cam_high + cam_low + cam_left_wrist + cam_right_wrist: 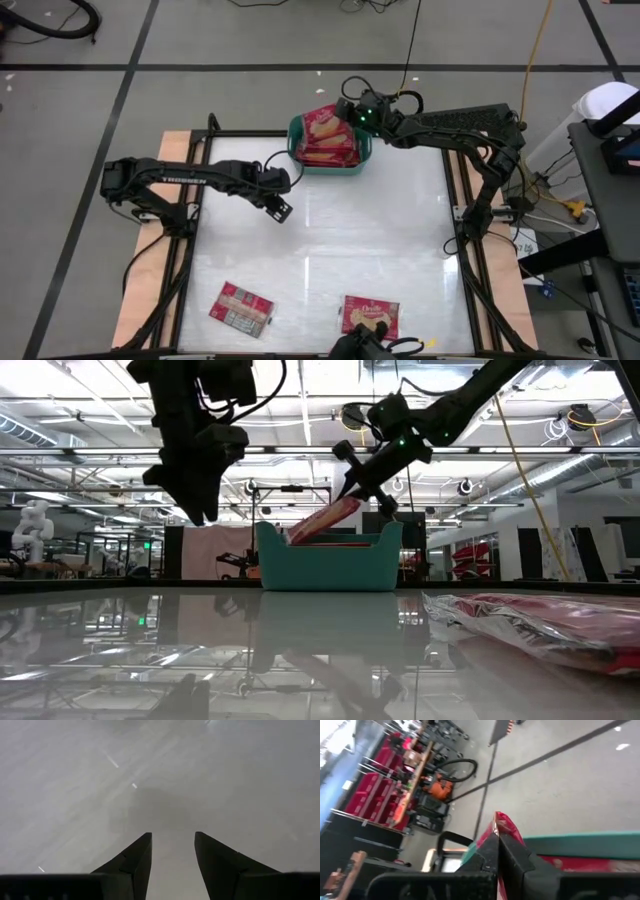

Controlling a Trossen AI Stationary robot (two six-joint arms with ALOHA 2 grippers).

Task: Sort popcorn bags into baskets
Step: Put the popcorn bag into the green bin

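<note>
Nearest the front edge of the table (400, 250) lay two popcorn bags. One bag (370, 316) sat red side up near the middle of that edge, its long axis running roughly along the edge. The other loose bag (241, 308) lay well apart to its left, tilted, long axis slanting toward the front right corner, with some grey-white print showing; nothing on either could be read. In the low view the nearer bag (545, 622) showed as a crumpled red packet lying flat.

Further in, the left gripper (281, 209) hung above bare tabletop, left of centre, its fingers (132, 862) parted a moderate way with nothing between them. White lettering on that arm read TROSSEN.

At the far edge stood the teal basket (295, 140), already stacked with red bags (327, 152) lying flat, their long sides across the table. The right gripper (351, 110) was over the basket's far right corner, pinched tight on one more bag (325, 518). That held bag slanted steeply, its high end in the fingers and its low end down inside the basket, long axis running from the gripper toward the basket's left side.
</note>
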